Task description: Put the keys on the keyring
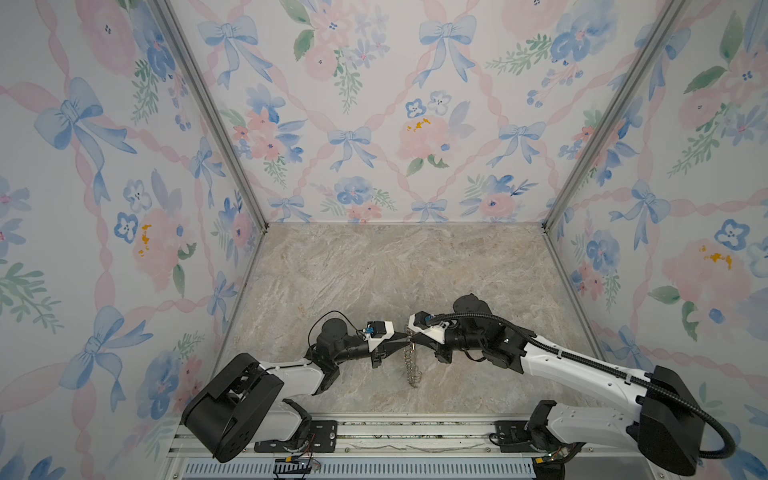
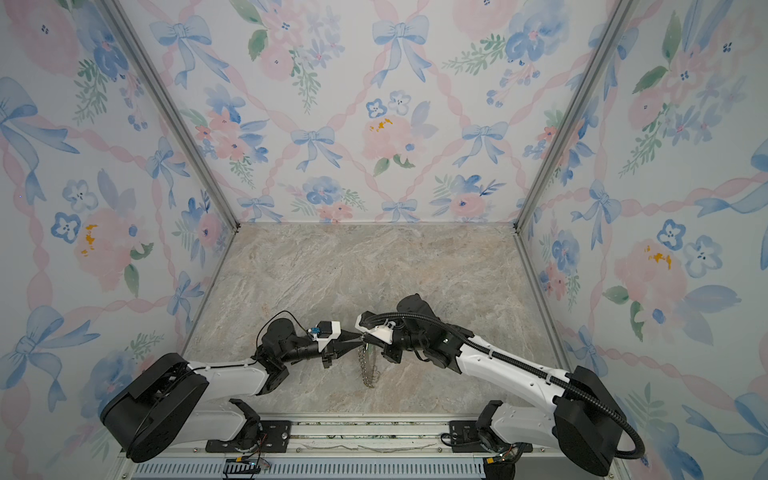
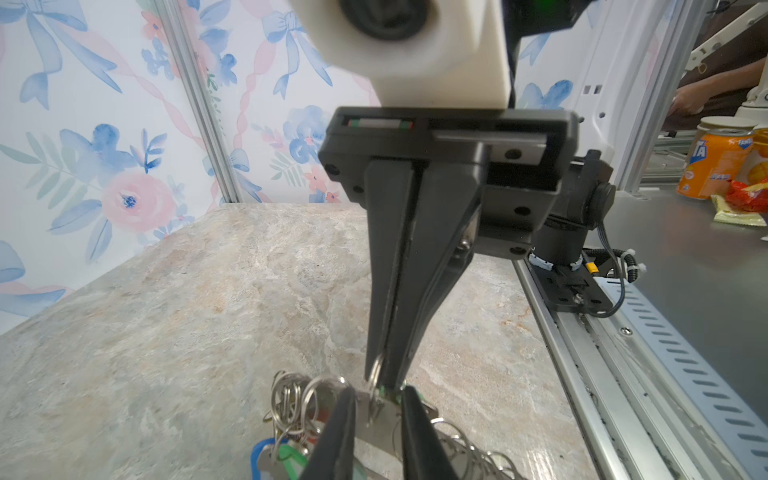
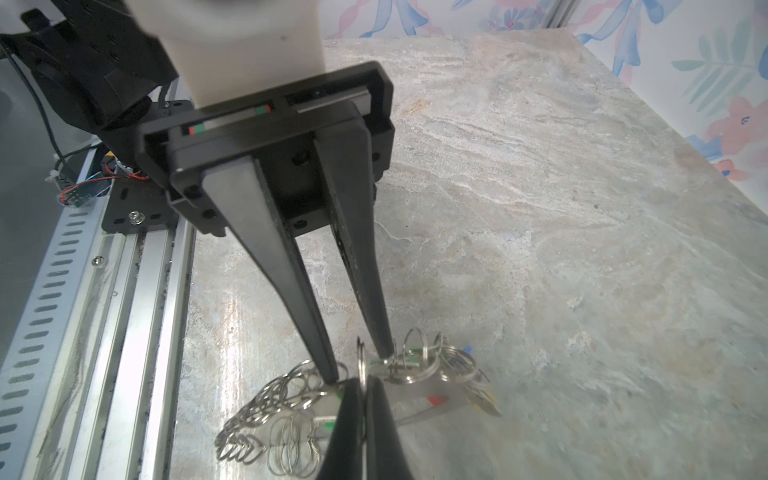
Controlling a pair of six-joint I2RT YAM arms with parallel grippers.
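Light is bright, soft and even; shadows on the table [image 1: 374, 270] are faint. The right wrist view shows a pale glare streak on it, and the keyring [image 4: 286, 395] glints. Wrist views bend at the edges; the near camera mount [image 3: 415, 54] and keys [image 3: 266, 453] blur.

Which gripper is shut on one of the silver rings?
The right gripper, its jaws pressed together on a single ring at the edge of the keyring. The left gripper facing it has its jaws apart, with a clear gap between them.
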